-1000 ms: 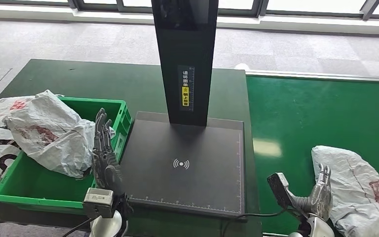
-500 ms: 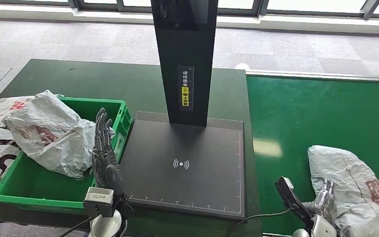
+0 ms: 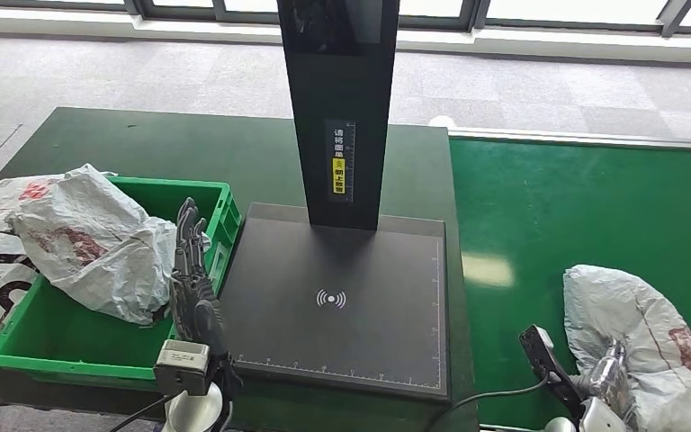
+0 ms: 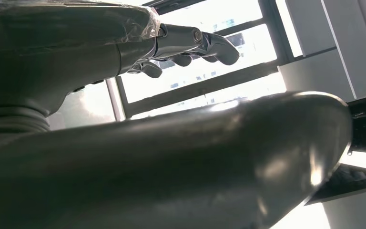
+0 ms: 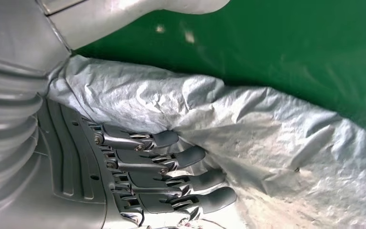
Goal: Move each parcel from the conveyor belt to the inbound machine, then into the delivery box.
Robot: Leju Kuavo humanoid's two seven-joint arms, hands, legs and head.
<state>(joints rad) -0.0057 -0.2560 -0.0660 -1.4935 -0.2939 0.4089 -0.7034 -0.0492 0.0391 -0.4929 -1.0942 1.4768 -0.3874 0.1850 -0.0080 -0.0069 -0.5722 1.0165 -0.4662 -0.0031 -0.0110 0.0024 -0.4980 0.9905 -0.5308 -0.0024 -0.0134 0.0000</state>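
meanwhile the right hand (image 3: 614,382) has been pressed lower against 1 grey parcel (image 3: 648,337) on the conveyor belt (image 3: 549,216), apparently not yet grasped; the left hand (image 3: 191,270) is held empty, fingers extended.

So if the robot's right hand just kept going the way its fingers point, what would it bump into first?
Almost nothing to cross: the right hand has its fingers pointing straight at the grey parcel on the green conveyor belt, seemingly touching its wrinkled wrap already, though depth is hard to judge.
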